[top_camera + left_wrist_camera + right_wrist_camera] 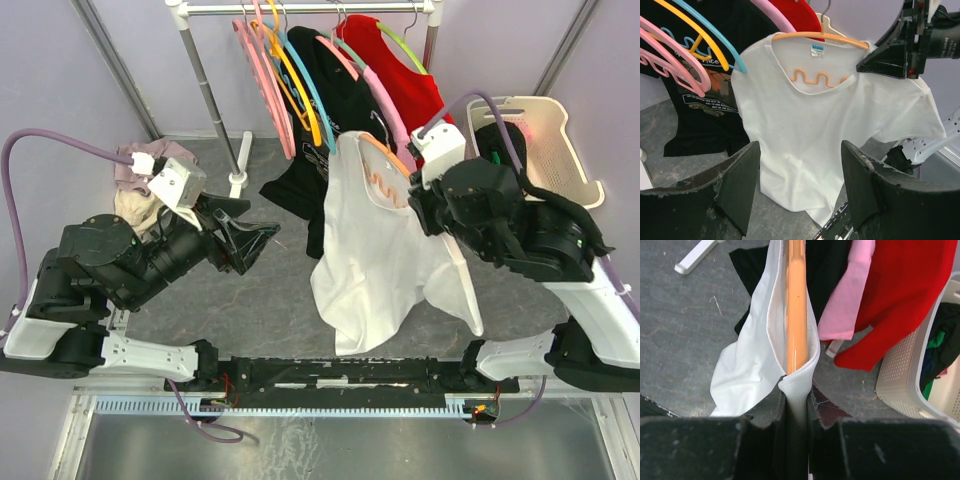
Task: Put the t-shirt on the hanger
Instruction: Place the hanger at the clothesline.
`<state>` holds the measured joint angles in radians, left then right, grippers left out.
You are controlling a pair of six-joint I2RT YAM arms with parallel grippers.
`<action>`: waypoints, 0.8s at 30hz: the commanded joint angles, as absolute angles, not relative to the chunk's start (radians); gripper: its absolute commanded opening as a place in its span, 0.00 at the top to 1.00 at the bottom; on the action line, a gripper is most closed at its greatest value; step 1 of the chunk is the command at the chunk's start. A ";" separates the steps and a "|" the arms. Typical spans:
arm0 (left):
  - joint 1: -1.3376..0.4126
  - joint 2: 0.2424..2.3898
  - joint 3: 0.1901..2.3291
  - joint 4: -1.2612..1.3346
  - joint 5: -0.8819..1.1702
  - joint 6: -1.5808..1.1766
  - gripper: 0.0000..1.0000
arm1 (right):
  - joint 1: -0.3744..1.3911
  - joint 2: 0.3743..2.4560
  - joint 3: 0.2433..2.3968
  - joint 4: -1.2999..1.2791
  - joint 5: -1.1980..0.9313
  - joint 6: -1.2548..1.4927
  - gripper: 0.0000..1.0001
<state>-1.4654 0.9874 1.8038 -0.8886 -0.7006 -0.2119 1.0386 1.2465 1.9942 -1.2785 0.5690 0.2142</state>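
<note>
Top view: I'm seeing the plain white cotton t-shirt hanging collar-up, hem-down on the thin orange plastic hanger. The cream perforated plastic basket is holding dark clothes.

Left wrist: my left gripper is standing open and empty, facing the shirt.

Right wrist: my right gripper is pinching the shirt's shoulder over the hanger's end.

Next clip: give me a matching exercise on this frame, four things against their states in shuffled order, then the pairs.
1 t-shirt
2 left gripper
3 right gripper
4 laundry basket

A fingers apart, holding nothing
B far right, clothes inside
C draped over the orange hanger
D fingers clamped on the shirt's shoulder

Pairs: 1-C, 2-A, 3-D, 4-B
</note>
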 commanded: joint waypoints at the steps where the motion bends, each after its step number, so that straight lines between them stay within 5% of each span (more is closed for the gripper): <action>1: -1.463 0.963 1.797 -0.873 -0.695 -0.262 0.29 | 1.027 1.282 2.080 -1.075 0.644 0.179 0.99; 24: -1.463 0.933 1.800 -0.902 -0.708 -0.255 0.30 | 0.607 1.472 2.139 -0.720 0.020 0.247 0.99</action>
<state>-1.4654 0.9337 1.7939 -0.9031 -0.7017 -0.2123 0.6445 1.4567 2.0468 -0.8753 0.1516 0.2165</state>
